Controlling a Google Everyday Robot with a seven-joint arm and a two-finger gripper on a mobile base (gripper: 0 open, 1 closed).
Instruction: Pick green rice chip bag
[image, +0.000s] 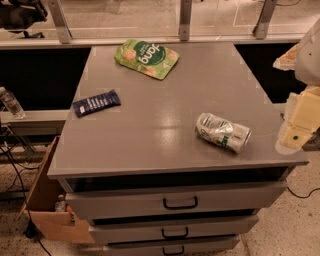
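At the right edge of the grey cabinet top (160, 95), the pale yellow-and-white gripper (298, 122) hangs at the right border of the camera view, its fingertip overlapping the top in the view. It holds nothing that can be seen, and it is spread fully open.

Nearest to it, a little way to its left in the view, a silver-and-green can (223, 132) lies on its side on the top, close to the front right corner. Much farther from the gripper, across the whole top toward the far edge, the green rice chip bag (146, 58) lies flat, its dark green patch and white lettering facing up, touching nothing else. Farthest of the 3 items, near the left edge, a small dark blue bar wrapper (96, 103) lies flat, well apart from both bag and can.

Below the top and lower than the gripper, 3 drawers stack, the uppermost carrying a dark handle (180, 202). A cardboard box (45, 200) leans against the cabinet's left side.
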